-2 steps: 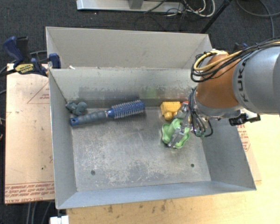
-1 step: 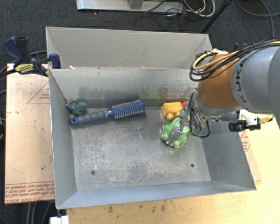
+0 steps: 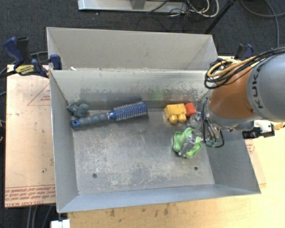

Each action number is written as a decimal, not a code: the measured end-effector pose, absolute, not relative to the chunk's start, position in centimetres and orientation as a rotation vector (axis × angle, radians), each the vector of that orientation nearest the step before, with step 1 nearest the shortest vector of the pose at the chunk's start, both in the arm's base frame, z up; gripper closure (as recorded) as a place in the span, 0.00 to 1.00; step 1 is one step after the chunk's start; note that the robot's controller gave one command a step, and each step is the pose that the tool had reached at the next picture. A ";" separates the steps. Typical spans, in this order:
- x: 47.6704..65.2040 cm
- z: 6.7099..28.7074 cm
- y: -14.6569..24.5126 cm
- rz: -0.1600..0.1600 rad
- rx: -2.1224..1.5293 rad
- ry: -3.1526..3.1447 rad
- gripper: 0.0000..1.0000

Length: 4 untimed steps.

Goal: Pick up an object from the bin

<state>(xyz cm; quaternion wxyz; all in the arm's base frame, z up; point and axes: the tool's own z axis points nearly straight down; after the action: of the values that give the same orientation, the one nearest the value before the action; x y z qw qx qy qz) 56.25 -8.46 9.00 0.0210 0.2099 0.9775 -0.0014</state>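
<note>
My gripper (image 3: pixel 197 133) is down at the right side of the bin, right above a crumpled green thing (image 3: pixel 182 142) that lies on the floor there. The gripper hides the green thing's right part. Just behind it, near the back wall, sits a yellow toy with a red end (image 3: pixel 176 112).
A blue hairbrush (image 3: pixel 115 114) lies along the back wall at the left, with a small grey-blue thing (image 3: pixel 78 109) by its handle end. The arm with its orange cover and cables hangs over the bin's right wall.
</note>
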 end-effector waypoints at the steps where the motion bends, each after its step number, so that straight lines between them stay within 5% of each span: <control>1: 56.3 8.9 -8.5 -0.001 0.687 3.011 1.00; 4: 56.3 8.9 -8.5 0.000 0.684 3.014 1.00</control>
<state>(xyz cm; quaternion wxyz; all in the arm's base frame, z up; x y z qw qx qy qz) 56.28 -8.47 8.94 0.0255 0.2212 0.9749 0.0001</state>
